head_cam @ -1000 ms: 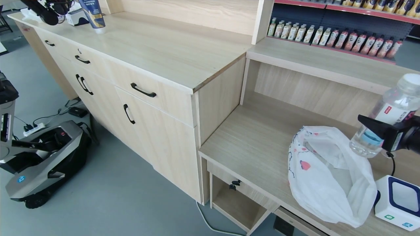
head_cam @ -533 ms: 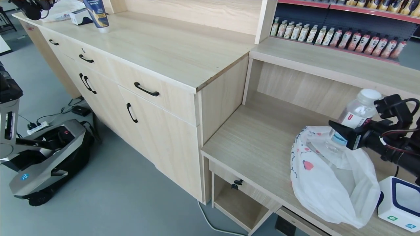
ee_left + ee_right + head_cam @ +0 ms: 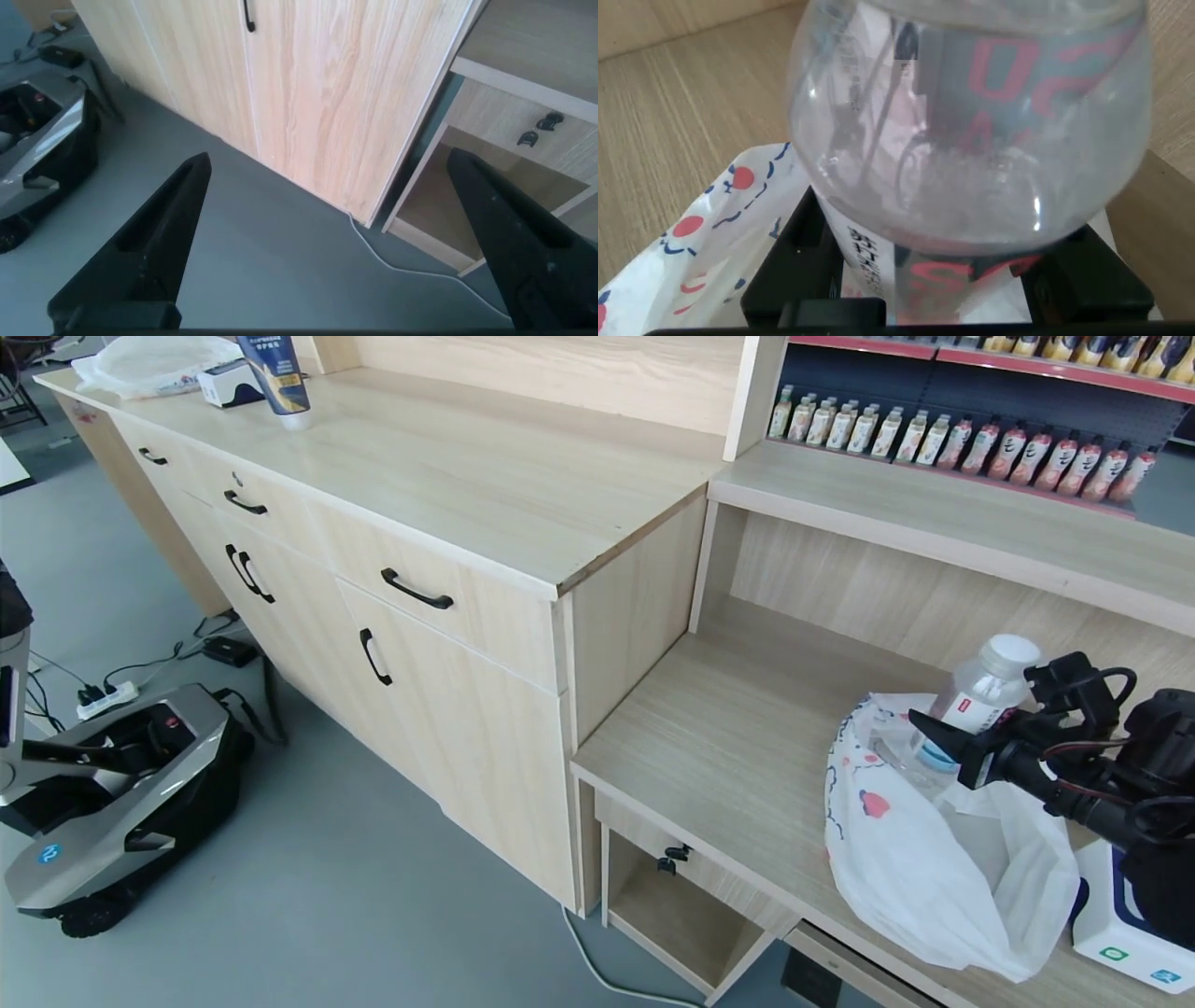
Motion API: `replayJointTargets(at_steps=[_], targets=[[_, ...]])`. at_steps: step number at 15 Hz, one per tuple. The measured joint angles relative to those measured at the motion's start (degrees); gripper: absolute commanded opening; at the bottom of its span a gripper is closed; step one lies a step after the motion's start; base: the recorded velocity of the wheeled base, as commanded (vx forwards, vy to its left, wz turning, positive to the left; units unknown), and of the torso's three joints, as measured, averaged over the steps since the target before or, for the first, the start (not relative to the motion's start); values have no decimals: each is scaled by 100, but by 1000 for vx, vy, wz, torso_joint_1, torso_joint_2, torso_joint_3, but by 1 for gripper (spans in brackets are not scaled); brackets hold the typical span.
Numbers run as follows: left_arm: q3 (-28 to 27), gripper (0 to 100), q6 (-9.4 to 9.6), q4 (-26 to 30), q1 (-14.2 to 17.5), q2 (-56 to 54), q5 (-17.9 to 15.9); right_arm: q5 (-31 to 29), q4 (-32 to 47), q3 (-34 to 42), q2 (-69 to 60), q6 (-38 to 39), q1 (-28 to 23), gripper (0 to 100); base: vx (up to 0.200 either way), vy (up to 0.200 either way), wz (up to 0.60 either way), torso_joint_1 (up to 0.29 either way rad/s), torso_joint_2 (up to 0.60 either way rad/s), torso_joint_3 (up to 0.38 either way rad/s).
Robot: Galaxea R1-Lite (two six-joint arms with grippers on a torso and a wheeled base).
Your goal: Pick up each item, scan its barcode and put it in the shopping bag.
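My left gripper is hanging low over the grey floor beside the cabinet front. Its black fingers are spread wide with nothing between them, parked out of the way.

The white box scanner with a blue-framed window is sitting at the near edge of the light wood lower desk, partly hidden by my right arm. Just beside it the white plastic shopping bag with red and blue print is lying slumped, mouth gaping upward, so it is ready to take a drop.

My right gripper is pinching the clear plastic water bottle with white cap and red-white label low on its body. The bottle is tilted with its cap pointing away from me and its base over the bag's open mouth at the far rim. I cannot tell whether base and bag are touching. In the wrist view the black fingers are clamping both sides of the bottle, with bag print below. I judge this as the bagging step; release looks close.

Farther off, a blue tube and another white bag are waiting on the tall wood counter. A row of drink bottles is lining the back shelf.
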Motion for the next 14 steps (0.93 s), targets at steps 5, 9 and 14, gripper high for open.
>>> replayJointTargets(at_steps=[5, 9, 14], targets=[[0, 100, 0, 0, 0, 0, -1, 299, -551, -386, 667, 13, -129, 0, 0, 0, 0, 0, 0, 0], [0, 100, 0, 0, 0, 0, 0, 360, -638, -563, 1061, 23, -138, 0, 0, 0, 0, 0, 0, 0], [0, 100, 0, 0, 0, 0, 0, 471, -666, -750, 1303, 13, -133, 0, 0, 0, 0, 0, 0, 0]])
